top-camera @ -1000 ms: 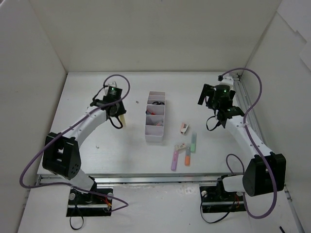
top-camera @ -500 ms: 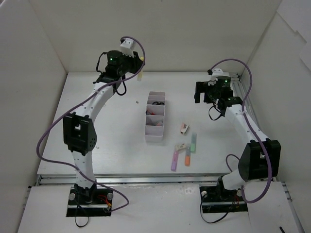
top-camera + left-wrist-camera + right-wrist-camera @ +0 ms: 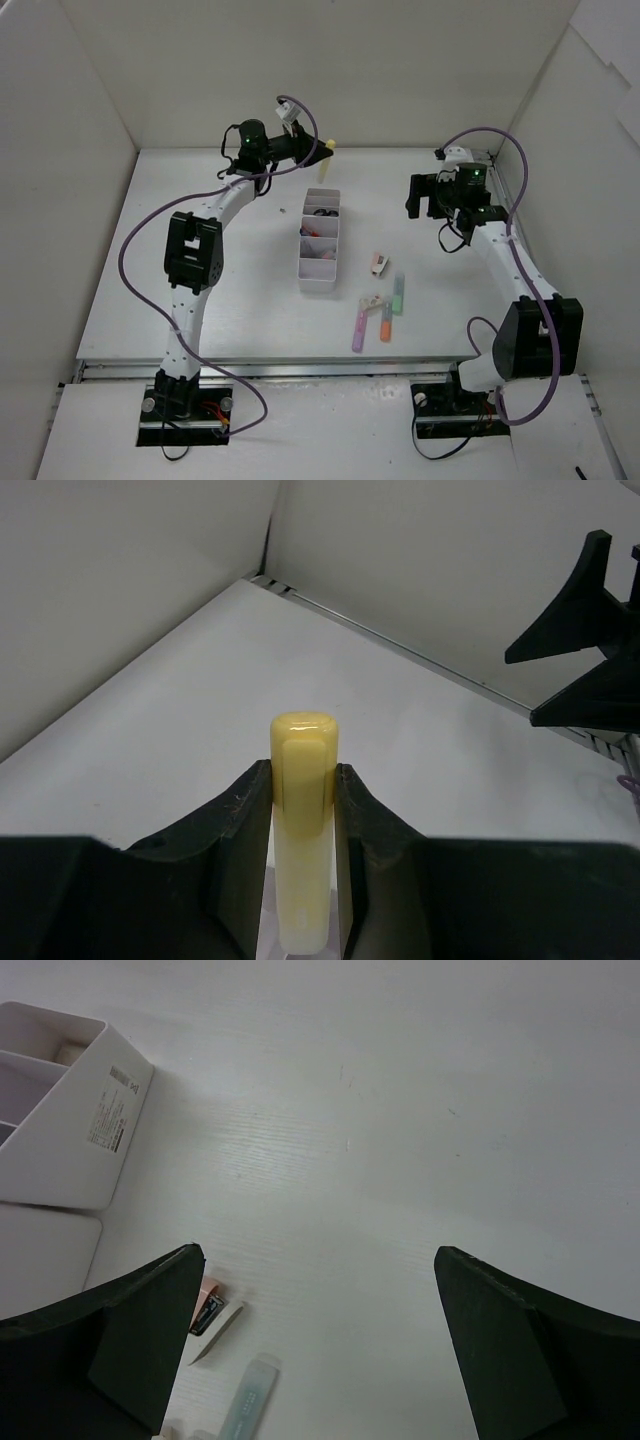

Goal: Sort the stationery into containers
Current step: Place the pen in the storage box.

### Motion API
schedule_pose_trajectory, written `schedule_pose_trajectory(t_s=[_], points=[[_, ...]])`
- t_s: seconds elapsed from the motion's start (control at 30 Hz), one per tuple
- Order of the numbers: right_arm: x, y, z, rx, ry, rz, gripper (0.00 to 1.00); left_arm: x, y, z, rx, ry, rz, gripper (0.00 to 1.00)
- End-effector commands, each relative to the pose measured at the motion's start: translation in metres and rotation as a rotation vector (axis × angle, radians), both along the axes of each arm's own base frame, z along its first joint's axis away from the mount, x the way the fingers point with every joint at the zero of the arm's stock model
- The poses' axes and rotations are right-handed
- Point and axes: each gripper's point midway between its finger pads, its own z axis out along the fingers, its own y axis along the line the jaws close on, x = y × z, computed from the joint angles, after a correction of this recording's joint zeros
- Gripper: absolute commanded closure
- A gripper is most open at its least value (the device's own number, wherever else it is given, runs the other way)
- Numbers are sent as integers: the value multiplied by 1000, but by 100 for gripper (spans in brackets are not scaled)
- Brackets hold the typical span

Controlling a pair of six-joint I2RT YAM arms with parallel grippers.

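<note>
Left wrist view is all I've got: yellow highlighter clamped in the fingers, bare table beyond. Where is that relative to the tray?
Observer: In the top view the yellow highlighter appears past the far end of the white tray, toward the back wall.
Operator: What's still loose on the table?
Observer: A green highlighter, an orange highlighter, a purple highlighter, a small stapler and another small item, all right of the tray.
Operator: Right arm carrying anything?
Observer: No. The right fingers stand wide open and empty.
</note>
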Motion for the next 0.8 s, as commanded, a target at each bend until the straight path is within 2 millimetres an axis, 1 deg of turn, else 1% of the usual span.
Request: schedule_pose_trajectory(t_s=[0.0,0.03,0.1,0.13,0.2,0.23,0.27,0.33,0.37,0.4,0.47,0.5,0.53,0.77], points=[[-4,0,36,-2,-114,20,2,-37,-10,81,-111,-220,-157,100],[-5,-2,38,-2,-121,18,2,-41,-14,79,-112,-218,-166,100],[-10,-3,39,-10,-127,17,2,-40,-13,76,-102,-223,-148,100],[-11,-4,39,-14,-129,16,2,-43,-17,68,-88,-193,-145,100],[-16,-6,39,-24,-133,10,2,-35,-14,53,-53,-187,-93,100],[-17,-7,40,-28,-137,8,2,-38,-16,50,-39,-170,-82,100],[-19,-8,39,-33,-138,6,2,-34,-15,46,-29,-168,-58,100],[-21,-8,40,-36,-141,7,2,-33,-12,34,4,-156,-38,100],[-22,-8,40,-38,-143,8,2,-38,-17,34,7,-157,-45,100],[-21,-7,41,-36,-144,9,2,-40,-16,27,16,-144,-44,100],[-21,-7,42,-35,-147,10,2,-42,-14,29,16,-146,-36,100],[-21,-7,44,-31,-150,12,2,-42,-13,25,22,-141,-25,100],[-21,-6,44,-28,-150,15,2,-43,-12,27,22,-148,-20,100],[-24,-5,48,-19,-159,15,2,-46,-10,21,28,-138,-17,100]])
